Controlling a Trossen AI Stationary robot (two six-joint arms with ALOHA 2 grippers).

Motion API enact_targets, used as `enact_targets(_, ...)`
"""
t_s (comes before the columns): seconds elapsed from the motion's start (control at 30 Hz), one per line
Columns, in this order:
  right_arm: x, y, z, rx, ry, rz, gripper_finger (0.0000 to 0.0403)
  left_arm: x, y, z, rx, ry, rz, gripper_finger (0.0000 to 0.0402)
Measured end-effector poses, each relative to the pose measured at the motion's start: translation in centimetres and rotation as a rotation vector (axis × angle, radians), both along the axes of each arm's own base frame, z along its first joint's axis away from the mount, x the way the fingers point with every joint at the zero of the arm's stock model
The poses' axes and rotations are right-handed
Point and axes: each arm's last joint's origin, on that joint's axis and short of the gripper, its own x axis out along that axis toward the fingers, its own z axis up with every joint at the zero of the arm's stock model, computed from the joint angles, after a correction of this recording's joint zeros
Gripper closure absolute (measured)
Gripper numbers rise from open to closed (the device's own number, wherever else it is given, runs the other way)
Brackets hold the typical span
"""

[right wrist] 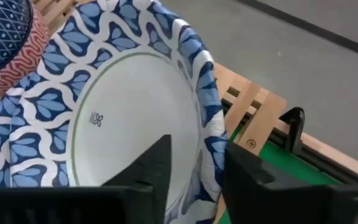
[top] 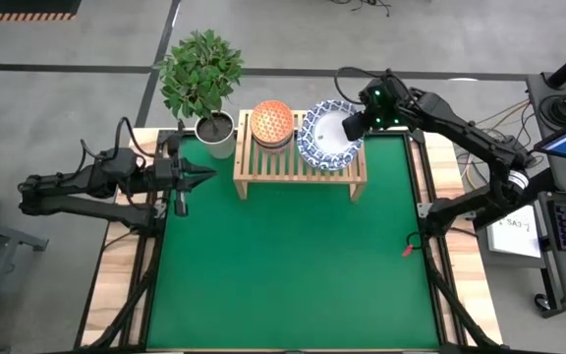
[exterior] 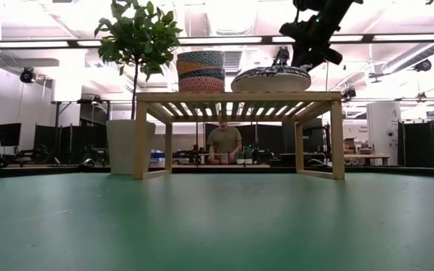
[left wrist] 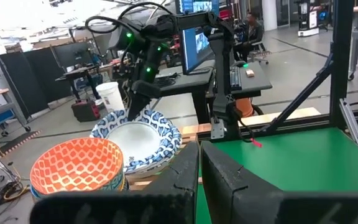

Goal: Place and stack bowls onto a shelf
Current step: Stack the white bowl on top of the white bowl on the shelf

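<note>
On the light-wood shelf [top: 298, 169] stand two stacks of bowls. On its left part is a stack of small bowls [exterior: 200, 72], the top one orange-red dotted [top: 272, 121]. On its right part are wide white bowls with blue-patterned rims [top: 324, 138], seen from the side in the low view [exterior: 271, 78]. My right gripper [right wrist: 197, 168] is at the top wide bowl's right rim, open, one finger on each side of that rim. My left gripper [top: 204, 178] hovers shut and level over the table's left side, pointing toward the shelf. My right gripper has one finger [right wrist: 148, 165] inside the top wide bowl and the other outside, astride its right rim [right wrist: 211, 134]. It slants down from the far right. I cannot tell whether a finger touches the rim. The bowl rests on the stack.
A white pot with a leafy plant [top: 215, 133] stands just left of the shelf, near my left gripper. The green mat [top: 293, 265] stretches from the shelf to the table's near edge. A person [exterior: 224, 143] sits in the room beyond the table.
</note>
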Motion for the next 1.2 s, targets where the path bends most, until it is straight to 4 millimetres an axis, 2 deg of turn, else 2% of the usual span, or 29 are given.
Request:
enact_targets(0.2, -0.7, -0.3, 0.4, -0.055, 0.022, 0.017, 0.0248, 0.0, 0.2, 0.1, -0.04, -0.014, 0.08, 0.04)
enact_targets(0.4, -1.7, 0.1, 2.6, -0.151, 0.007, 0.033, 0.0235, 0.5, 0.4, -0.1, -0.052, -0.001, 0.155, 0.04)
enact_targets(0.5, -1.8, 0.2, 2.9, -0.168, 0.012, 0.044, 0.0261, 0.9, 0.4, -0.3, -0.048, 0.01, 0.158, 0.04)
enact_targets(0.7, -0.9, -0.6, 0.9, -0.143, 0.065, 0.067, 0.0374, 1.4, 0.4, -0.4, -0.024, 0.028, 0.158, 0.04)
enact_targets(0.73, -0.6, -0.9, 0.6, -0.136, 0.074, 0.07, 0.0383, 1.4, 0.5, -0.4, -0.022, 0.028, 0.159, 0.04)
enact_targets(0.9, 0.1, -1.5, -0.4, -0.113, 0.104, 0.079, 0.0391, 1.3, 0.5, -0.4, -0.022, 0.025, 0.159, 0.04)
enact_targets(1.07, -0.1, -1.4, 0.7, -0.189, 0.088, 0.084, 0.0392, 1.3, 0.5, -0.4, -0.021, 0.027, 0.175, 0.04)
enact_targets(1.2, -0.7, -0.9, 1.8, -0.257, 0.073, 0.094, 0.0392, 1.3, 0.8, -0.5, -0.017, 0.033, 0.281, 0.04)
